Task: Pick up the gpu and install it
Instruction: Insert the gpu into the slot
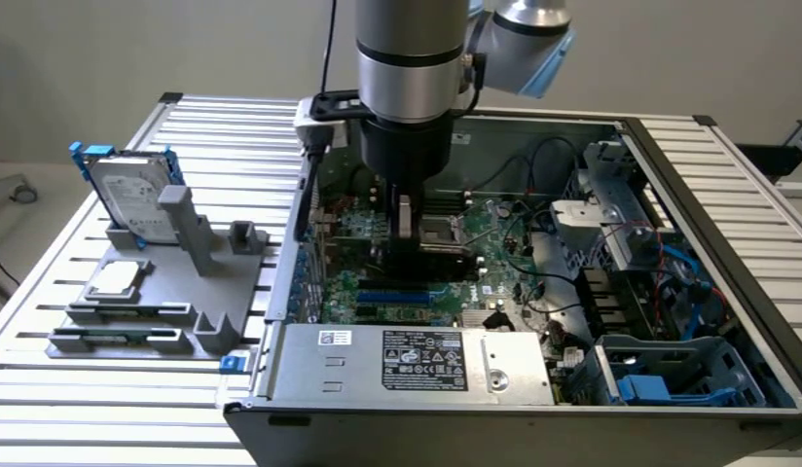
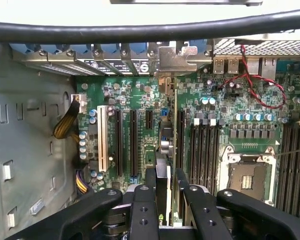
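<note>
the tool (image 2: 165,190) is clamped on the gpu (image 2: 164,150), holding it on edge inside the open computer case (image 1: 505,433), low over the green motherboard (image 2: 140,97), in line with its long black slots (image 2: 133,145). at the exterior view's left, a hard drive (image 1: 126,195) stands in a grey rack (image 1: 194,243) on the counter (image 1: 63,409).

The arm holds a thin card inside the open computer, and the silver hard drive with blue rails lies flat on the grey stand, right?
Not quite: the exterior view shows the silver, blue-railed hard drive standing on edge in the grey plastic stand. The rest is right: the gripper holds the thin gpu card.
</note>
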{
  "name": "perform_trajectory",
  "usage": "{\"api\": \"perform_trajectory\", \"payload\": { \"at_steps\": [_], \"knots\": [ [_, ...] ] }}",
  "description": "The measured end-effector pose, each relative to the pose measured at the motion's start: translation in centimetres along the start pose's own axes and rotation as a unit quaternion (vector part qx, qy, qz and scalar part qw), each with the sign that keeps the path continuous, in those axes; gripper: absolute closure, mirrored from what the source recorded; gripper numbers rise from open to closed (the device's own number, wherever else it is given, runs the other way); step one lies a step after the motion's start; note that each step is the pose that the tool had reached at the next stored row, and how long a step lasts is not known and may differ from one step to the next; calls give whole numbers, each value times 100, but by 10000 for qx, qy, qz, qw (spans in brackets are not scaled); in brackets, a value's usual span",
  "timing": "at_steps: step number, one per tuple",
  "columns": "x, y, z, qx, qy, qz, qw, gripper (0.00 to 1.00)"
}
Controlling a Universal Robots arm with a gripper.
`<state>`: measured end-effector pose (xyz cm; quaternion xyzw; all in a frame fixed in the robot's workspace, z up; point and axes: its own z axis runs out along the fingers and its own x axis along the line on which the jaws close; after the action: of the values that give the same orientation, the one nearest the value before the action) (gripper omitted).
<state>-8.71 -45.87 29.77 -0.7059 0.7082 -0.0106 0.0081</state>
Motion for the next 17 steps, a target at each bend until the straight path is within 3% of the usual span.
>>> {"api": "perform_trajectory", "payload": {
  "at_steps": [6, 17],
  "knots": [
    [3, 20, 50, 23, -5, 0, 10000, 74],
    [4, 32, 95, 24, -6, 0, 10000, 74]
  ]
}}
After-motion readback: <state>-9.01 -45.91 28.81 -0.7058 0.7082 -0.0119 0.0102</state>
